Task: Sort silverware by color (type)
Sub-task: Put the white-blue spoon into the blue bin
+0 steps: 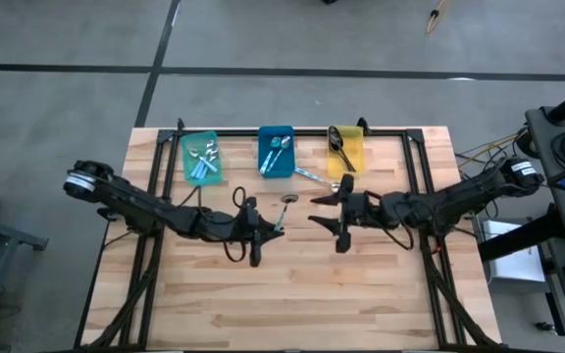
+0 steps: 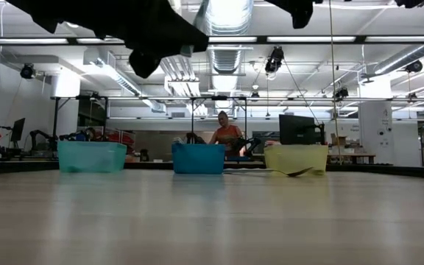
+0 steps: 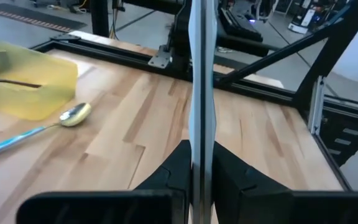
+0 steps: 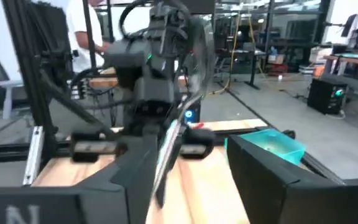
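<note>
My left gripper [image 1: 268,226] hangs above the table's middle, shut on a spoon [image 1: 284,211] with a silver bowl and a light-blue handle. In the left wrist view that spoon [image 3: 201,93] shows edge-on. My right gripper [image 1: 333,218] is open, just right of the spoon and facing it, touching nothing. Another silver and blue spoon [image 1: 312,176] lies flat on the table between the blue and yellow bins. Silver and blue spoons lie in the teal bin [image 1: 186,162] and the blue bin [image 1: 263,162]. A dark spoon [image 1: 341,152] lies in the yellow bin [image 1: 358,147]. My left gripper pinches the spoon's handle [image 3: 199,168] between its two fingers [image 3: 176,168]. The spoon is lifted clear of the table, and its bowl [image 1: 289,198] points toward the far edge. In the right wrist view the handle [image 4: 168,149] slants down below the gripper.
The three bins stand in a row along the far edge. Metal frame rails run along the table's sides and far edge. Bare wood lies toward the near edge. A person [image 2: 227,132] stands in the room beyond the table.
</note>
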Motion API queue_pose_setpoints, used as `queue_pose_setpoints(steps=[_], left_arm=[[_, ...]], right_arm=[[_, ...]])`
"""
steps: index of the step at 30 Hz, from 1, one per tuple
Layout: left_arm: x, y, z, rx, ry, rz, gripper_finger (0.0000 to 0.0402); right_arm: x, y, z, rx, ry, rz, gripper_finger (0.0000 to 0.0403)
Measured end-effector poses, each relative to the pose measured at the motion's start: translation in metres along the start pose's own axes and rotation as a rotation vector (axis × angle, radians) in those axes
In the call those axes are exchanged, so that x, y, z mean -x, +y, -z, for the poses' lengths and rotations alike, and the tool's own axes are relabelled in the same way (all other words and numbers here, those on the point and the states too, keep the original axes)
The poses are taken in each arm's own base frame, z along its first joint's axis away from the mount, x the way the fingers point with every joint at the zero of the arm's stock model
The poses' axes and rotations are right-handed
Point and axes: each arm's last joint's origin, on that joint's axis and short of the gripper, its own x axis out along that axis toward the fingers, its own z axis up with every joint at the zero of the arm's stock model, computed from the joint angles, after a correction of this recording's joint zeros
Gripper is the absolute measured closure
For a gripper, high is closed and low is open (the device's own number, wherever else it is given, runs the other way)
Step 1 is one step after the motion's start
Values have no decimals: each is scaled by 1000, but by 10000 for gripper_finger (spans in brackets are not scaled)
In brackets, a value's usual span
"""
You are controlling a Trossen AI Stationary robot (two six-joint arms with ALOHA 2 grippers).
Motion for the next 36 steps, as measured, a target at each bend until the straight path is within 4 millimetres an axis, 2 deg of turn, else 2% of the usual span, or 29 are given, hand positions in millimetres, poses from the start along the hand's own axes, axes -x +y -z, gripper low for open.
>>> queue_pose_setpoints(steps=[6, 11, 19, 22, 28, 32, 36], left_arm=[[-12, -4, 9, -14, 16, 36, 381], [-22, -6, 16, -14, -8, 54, 381], [-29, -8, 17, -16, -75, 80, 381], [-32, -8, 19, -8, -94, 85, 381], [-36, -9, 22, -1, -123, 93, 380], [-37, -8, 24, -18, -119, 91, 380], [-37, -8, 24, -29, -114, 89, 380]], right_arm=[[-5, -12, -4, 3, -44, 24, 190], [-12, -14, -3, -19, -97, -156, 188], [-14, -17, -10, -23, -135, -148, 189], [-19, -17, -14, -34, -147, -143, 189], [-43, -13, -3, -11, -90, -140, 189], [-51, -11, -11, 9, -120, -137, 206], [-54, -10, -13, 30, -104, -135, 254]])
